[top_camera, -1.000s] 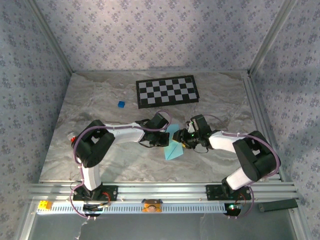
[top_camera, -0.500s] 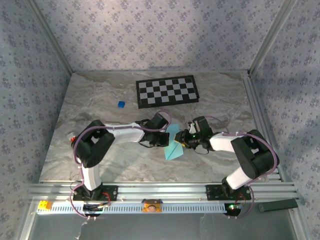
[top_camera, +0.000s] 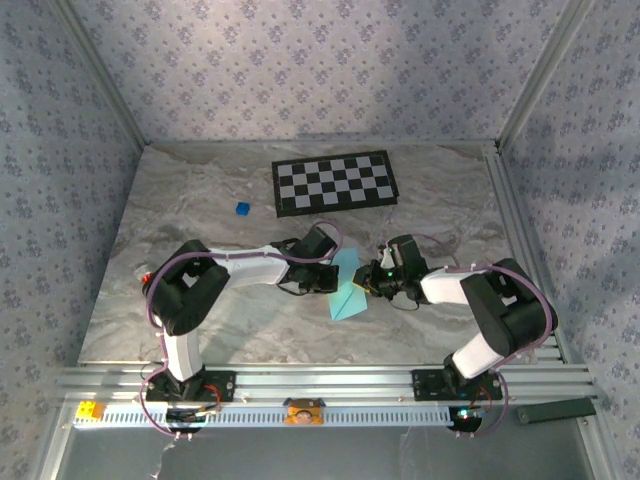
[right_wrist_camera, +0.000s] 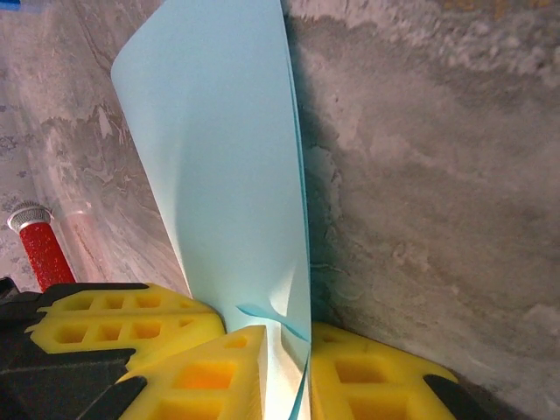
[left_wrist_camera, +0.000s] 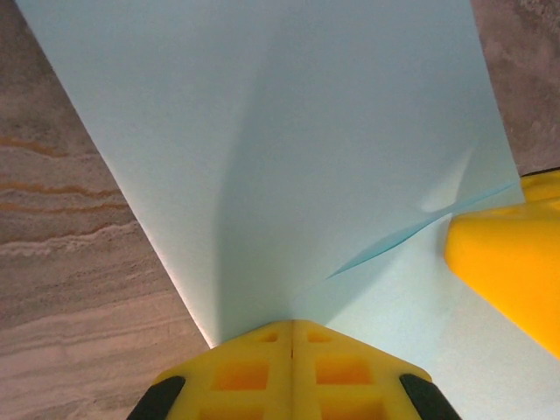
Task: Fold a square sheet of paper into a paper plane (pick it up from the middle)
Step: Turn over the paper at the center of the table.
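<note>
Since a second ago the right gripper (top_camera: 373,283) has slid slightly away from its partner and drawn its jaws nearly together. Its fingers (right_wrist_camera: 219,372) now flank one edge of the square sheet of paper (top_camera: 346,297), and the small pucker in the sheet just ahead of them suggests the pads are biting. Opposite it, the left gripper (left_wrist_camera: 291,331) is clenched flat on the facing edge, and the sheet lies on the table between the two. It bows in a soft curve ahead of the left fingertips and lies nearly flat ahead of the right ones, with the marbled table (right_wrist_camera: 420,175) just beyond. The layered edge and pointed outline suggest it is already doubled over. My reading is that it will handle as something almost weightless and limp — no stiffness to resist a push, quick to buckle or take a stray crease, and liable to tear if the two grips pull apart hard. The safest hold is probably a shallow pinch right at the border, near the fold line — close to where both sets of fingers sit — with only slight tension.
</note>
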Action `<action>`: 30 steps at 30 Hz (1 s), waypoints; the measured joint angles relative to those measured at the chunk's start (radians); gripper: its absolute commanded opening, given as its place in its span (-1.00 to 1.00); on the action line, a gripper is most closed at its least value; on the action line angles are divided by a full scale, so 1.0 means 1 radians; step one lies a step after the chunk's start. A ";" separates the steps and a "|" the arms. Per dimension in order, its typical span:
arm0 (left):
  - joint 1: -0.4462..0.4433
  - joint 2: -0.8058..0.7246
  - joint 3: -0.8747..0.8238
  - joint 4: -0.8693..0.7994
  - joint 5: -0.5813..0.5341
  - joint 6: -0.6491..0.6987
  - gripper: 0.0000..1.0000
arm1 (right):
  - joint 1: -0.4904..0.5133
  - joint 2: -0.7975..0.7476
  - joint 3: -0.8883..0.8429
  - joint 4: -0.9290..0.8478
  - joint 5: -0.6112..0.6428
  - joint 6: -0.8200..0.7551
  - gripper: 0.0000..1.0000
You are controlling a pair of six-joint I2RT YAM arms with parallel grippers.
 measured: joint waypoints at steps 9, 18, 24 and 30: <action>0.000 -0.002 -0.005 0.006 0.000 0.000 -1.00 | -0.018 0.003 -0.013 0.026 -0.008 0.000 -0.75; 0.000 -0.003 -0.006 0.007 -0.001 0.000 -1.00 | -0.026 0.008 -0.015 0.045 -0.023 0.000 -0.86; 0.000 -0.013 -0.013 0.006 -0.005 0.000 -0.90 | -0.029 0.008 -0.016 0.051 -0.037 0.000 -0.96; -0.005 -0.087 -0.043 -0.013 -0.044 0.001 -0.59 | -0.047 -0.018 -0.021 0.040 -0.042 -0.006 -0.97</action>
